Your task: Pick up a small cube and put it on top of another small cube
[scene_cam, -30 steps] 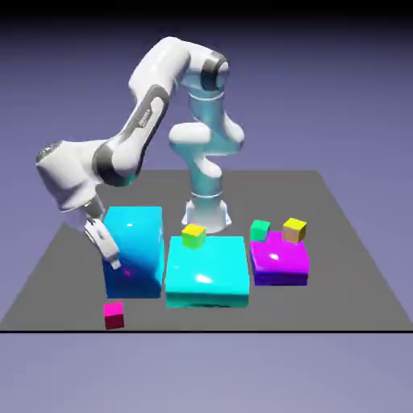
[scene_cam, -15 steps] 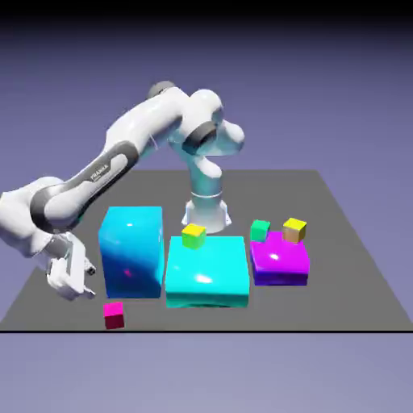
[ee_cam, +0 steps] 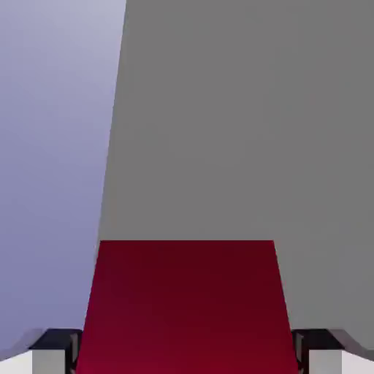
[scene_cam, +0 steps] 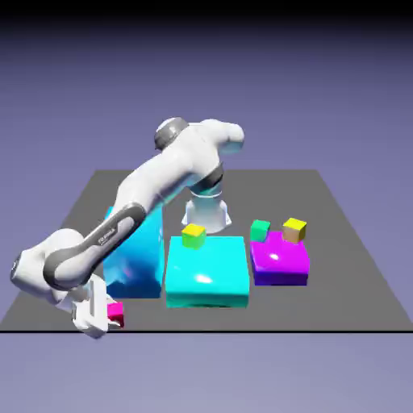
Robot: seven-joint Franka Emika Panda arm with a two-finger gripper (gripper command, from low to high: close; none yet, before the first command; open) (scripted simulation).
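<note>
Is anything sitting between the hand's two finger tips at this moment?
Yes. In the hand view the magenta-red cube fills the space between the finger tips; the hand is shut on it. The exterior view shows the hand low at that cube.

Tall blue block [scene_cam: 139, 258] standing left of flat cyan block [scene_cam: 206, 271], nearly touching it. Yellow-green cube [scene_cam: 193, 235] sitting on cyan block's far edge. Purple block [scene_cam: 279, 260] just right of cyan one, tan cube [scene_cam: 294, 230] atop its far right corner, green cube [scene_cam: 259, 231] atop its far left corner. Grey table [scene_cam: 347, 266] underneath all.
</note>
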